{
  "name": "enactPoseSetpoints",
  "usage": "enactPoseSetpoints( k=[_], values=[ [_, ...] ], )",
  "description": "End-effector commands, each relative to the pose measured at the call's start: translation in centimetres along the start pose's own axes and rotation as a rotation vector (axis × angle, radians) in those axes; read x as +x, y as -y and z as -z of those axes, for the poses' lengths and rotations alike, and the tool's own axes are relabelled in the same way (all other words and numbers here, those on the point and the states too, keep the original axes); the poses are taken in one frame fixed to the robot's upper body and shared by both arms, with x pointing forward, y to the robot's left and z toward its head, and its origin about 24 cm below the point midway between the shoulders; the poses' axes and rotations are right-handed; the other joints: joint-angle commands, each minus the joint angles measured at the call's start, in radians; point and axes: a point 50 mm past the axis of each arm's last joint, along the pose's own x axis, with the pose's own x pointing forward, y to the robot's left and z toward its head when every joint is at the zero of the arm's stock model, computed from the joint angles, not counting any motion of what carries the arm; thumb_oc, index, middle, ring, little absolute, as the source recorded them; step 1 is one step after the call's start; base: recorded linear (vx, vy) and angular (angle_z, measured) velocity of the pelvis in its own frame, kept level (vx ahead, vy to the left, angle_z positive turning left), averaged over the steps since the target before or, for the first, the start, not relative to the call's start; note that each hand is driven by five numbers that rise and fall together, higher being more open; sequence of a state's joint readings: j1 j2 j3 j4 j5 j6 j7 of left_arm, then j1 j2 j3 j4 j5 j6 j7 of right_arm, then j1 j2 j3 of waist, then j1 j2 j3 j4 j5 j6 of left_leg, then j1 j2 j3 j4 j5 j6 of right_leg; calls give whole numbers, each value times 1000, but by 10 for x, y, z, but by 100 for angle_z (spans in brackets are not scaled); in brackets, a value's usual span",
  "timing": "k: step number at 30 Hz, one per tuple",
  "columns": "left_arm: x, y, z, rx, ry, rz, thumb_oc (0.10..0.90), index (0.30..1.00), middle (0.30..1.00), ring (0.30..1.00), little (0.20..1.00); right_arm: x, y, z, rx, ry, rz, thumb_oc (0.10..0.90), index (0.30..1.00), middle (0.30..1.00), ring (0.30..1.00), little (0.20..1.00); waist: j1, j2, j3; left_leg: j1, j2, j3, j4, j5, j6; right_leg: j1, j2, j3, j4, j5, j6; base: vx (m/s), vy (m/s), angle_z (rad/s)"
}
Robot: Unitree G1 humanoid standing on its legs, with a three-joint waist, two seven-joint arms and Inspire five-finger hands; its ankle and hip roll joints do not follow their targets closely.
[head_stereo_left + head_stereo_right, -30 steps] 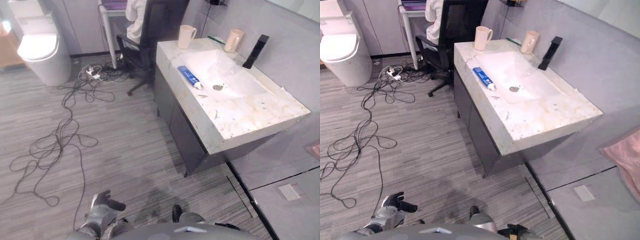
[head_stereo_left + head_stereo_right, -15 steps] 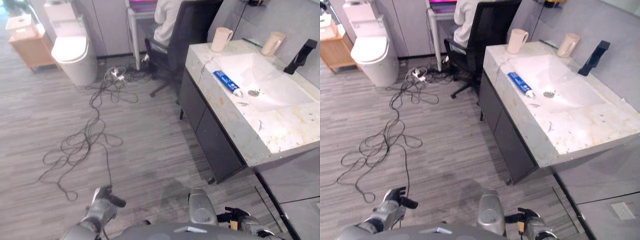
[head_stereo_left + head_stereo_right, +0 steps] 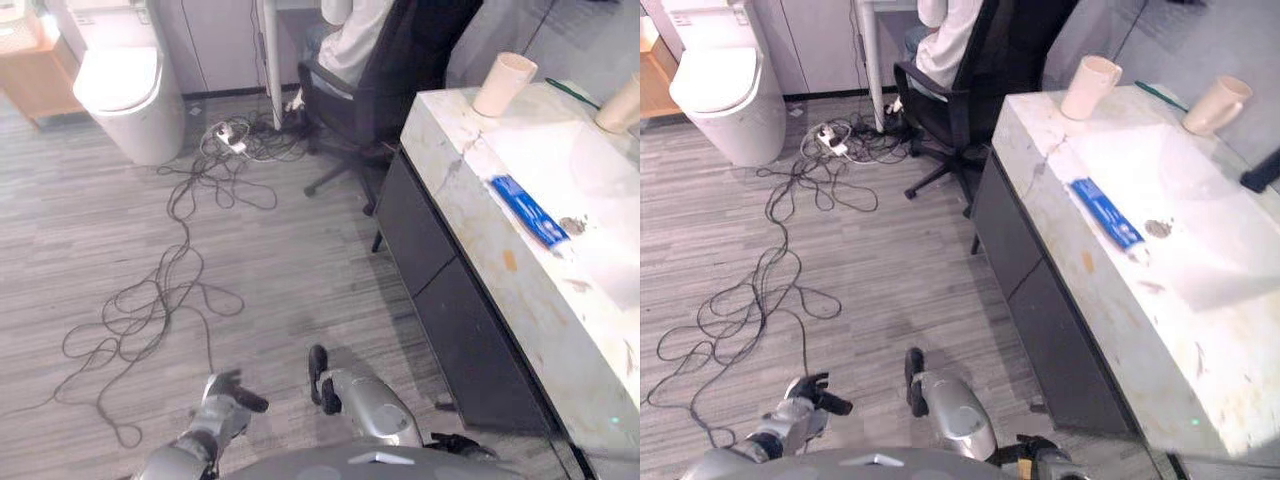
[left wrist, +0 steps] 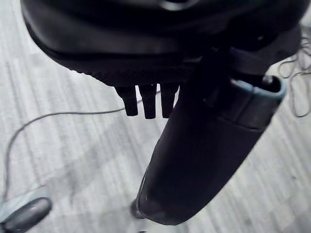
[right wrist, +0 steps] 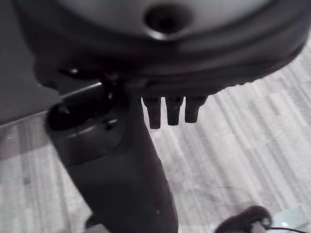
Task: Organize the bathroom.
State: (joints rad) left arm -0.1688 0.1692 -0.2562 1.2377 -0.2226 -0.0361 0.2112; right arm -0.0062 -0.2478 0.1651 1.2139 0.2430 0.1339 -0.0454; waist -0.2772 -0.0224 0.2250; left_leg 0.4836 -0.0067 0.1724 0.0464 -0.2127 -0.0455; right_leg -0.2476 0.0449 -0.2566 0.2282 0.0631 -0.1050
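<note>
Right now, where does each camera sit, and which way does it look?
Left eye: on the head, looking down at the floor and the counter with a blue tube; the left hand shows low down.
Right eye: beside it, same scene, with two cups and a toilet.
Left wrist: on the left arm, looking along its hand to the floor.
Right wrist: on the right arm, looking along the right hand to the floor.
Both eye views share the counter, tube and chair.

toilet [image 3: 118, 95], office chair [image 3: 400, 70], seated person [image 3: 350, 40]
</note>
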Motion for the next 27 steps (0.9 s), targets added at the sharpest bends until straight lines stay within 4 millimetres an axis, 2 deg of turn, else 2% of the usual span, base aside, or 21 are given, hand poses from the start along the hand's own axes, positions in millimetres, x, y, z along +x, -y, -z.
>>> enactPoseSetpoints(
  k=[1, 2, 3, 4, 5, 6, 7, 8, 10, 12, 13, 14, 15, 16, 17, 19, 21, 22, 25, 27],
  values=[
    [4, -21, -25, 52, 117, -46, 800, 900, 900, 900, 900, -1, 17, -1, 2, 15, 40, 800, 900, 900, 900, 900, -39, -18, -63, -177, -110, 10, 91, 39, -6, 46, -30, 24, -154, 75, 233, 222, 0, 5],
    [4, -21, -24, 56, 114, -47, 800, 900, 900, 900, 900, -1, 17, -1, 7, 14, 40, 800, 900, 900, 900, 900, -41, -15, -65, -180, -108, 10, 105, 51, -15, 51, -27, 25, -157, 72, 228, 271, -20, 15],
    [4, -22, -24, 73, 111, -49, 800, 900, 900, 900, 900, -1, 18, -1, 7, 10, 45, 800, 900, 900, 900, 900, -50, 6, -74, -214, -99, -38, 246, 218, -93, 75, 3, 53, -176, 61, 196, 261, -17, 15],
    [5, -23, -25, 78, 105, -53, 800, 900, 900, 900, 900, -1, 18, -2, 16, 12, 49, 800, 900, 900, 900, 900, -48, -5, -79, -266, -101, -50, 340, 284, -111, 96, -2, 76, -188, 55, 186, 300, -24, 8],
    [5, -22, -26, 87, 101, -57, 800, 900, 900, 900, 900, -1, 18, -4, 36, 18, 54, 800, 900, 900, 900, 900, -41, -24, -79, -341, -98, -38, 437, 314, -119, 126, -17, 103, -200, 46, 180, 257, -30, -4],
    [5, -20, -30, 106, 103, -57, 800, 900, 900, 900, 900, -1, 20, -9, 56, 31, 57, 800, 900, 900, 900, 900, -24, -52, -78, -460, -67, -1, 557, 280, -99, 162, -40, 135, -204, 29, 178, 187, -25, -25],
    [5, -20, -30, 106, 103, -57, 800, 900, 900, 900, 900, -1, 20, -9, 56, 31, 57, 800, 900, 900, 900, 900, -24, -52, -78, -460, -67, -1, 557, 280, -99, 162, -40, 135, -204, 29, 178, 256, -2, -82],
    [5, -21, -32, 115, 101, -61, 800, 900, 900, 900, 900, -1, 20, -16, 63, 42, 53, 800, 900, 900, 900, 900, 1, -74, -72, -547, -4, 19, 602, 211, -52, 194, -55, 163, -192, 5, 179, 226, 47, -90],
    [5, -23, -32, 106, 99, -82, 800, 900, 900, 900, 900, 0, 16, -21, 72, 51, 50, 800, 900, 900, 900, 900, 19, -87, -69, -571, 49, 17, 502, 167, -2, 216, -60, 194, -179, -19, 179, 285, 119, -89],
    [5, -24, -32, 63, 107, -105, 800, 900, 900, 900, 900, 0, 12, -23, 49, 73, 45, 800, 900, 900, 900, 900, 39, -78, -60, -581, 81, -24, 361, 164, 13, 230, -42, 259, -161, -51, 186, 259, 226, -125],
    [5, -24, -32, 58, 109, -107, 800, 900, 900, 900, 900, 0, 12, -24, 47, 75, 46, 800, 900, 900, 900, 900, 43, -76, -58, -581, 87, -34, 330, 169, 12, 234, -39, 269, -161, -56, 189, 324, 291, -171],
    [4, -27, -29, 38, 112, -118, 800, 900, 900, 900, 900, 0, 11, -25, 38, 80, 42, 800, 900, 900, 900, 900, 61, -64, -57, -594, 113, -94, 189, 219, -8, 248, -23, 314, -161, -74, 200, 464, 356, -191],
    [3, -32, -22, 20, 108, -138, 800, 900, 900, 900, 900, 0, 10, -26, 3, 77, 34, 800, 900, 900, 900, 900, 96, -50, -57, -614, 152, -183, 59, 262, -28, 278, -10, 371, -155, -112, 213, 624, 430, -206],
    [2, -34, -16, 42, 111, -140, 800, 900, 900, 900, 900, 0, 10, -24, -3, 61, 31, 800, 900, 900, 900, 900, 117, -45, -51, -598, 171, -216, 2, 280, -38, 300, -10, 392, -144, -139, 220, 496, 315, -215],
    [2, -34, -15, 54, 113, -137, 800, 900, 900, 900, 900, 0, 10, -24, 12, 57, 37, 800, 900, 900, 900, 900, 120, -42, -52, -598, 175, -220, -5, 285, -41, 300, -9, 394, -144, -140, 220, 364, 202, -183],
    [1, -39, -7, 64, 93, -145, 800, 900, 900, 900, 900, 0, 12, -18, 15, 31, 41, 800, 900, 900, 900, 900, 131, -31, -51, -607, 206, -223, -32, 310, -50, 324, -15, 408, -126, -181, 230, 350, 234, -166],
    [1, -45, -1, 83, 80, -149, 800, 900, 900, 900, 900, 0, 15, -11, 11, 9, 47, 800, 900, 900, 900, 900, 130, -20, -55, -580, 207, -208, -24, 289, -50, 318, -51, 394, -103, -188, 250, 374, 368, -181],
    [2, -48, 2, 105, 64, -131, 800, 900, 900, 900, 900, 0, 17, -4, 59, -11, 56, 800, 900, 900, 900, 900, 119, -3, -53, -553, 201, -173, -16, 268, -47, 297, -80, 364, -52, -207, 273, 284, 362, -125],
    [1, -49, 7, 124, 32, -117, 800, 900, 900, 900, 900, 0, 17, 3, 112, -13, 61, 800, 900, 900, 900, 900, 101, 15, -52, -518, 176, -139, -37, 242, -29, 258, -111, 349, 12, -203, 290, 197, 348, -62],
    [-1, -50, 20, 122, -16, -125, 800, 900, 900, 900, 900, 0, 13, 3, 86, 16, 43, 800, 900, 900, 900, 900, 87, 42, -46, -464, 144, -121, -76, 218, -9, 127, -139, 340, 187, -131, 327, 158, 290, -51]
  ],
)
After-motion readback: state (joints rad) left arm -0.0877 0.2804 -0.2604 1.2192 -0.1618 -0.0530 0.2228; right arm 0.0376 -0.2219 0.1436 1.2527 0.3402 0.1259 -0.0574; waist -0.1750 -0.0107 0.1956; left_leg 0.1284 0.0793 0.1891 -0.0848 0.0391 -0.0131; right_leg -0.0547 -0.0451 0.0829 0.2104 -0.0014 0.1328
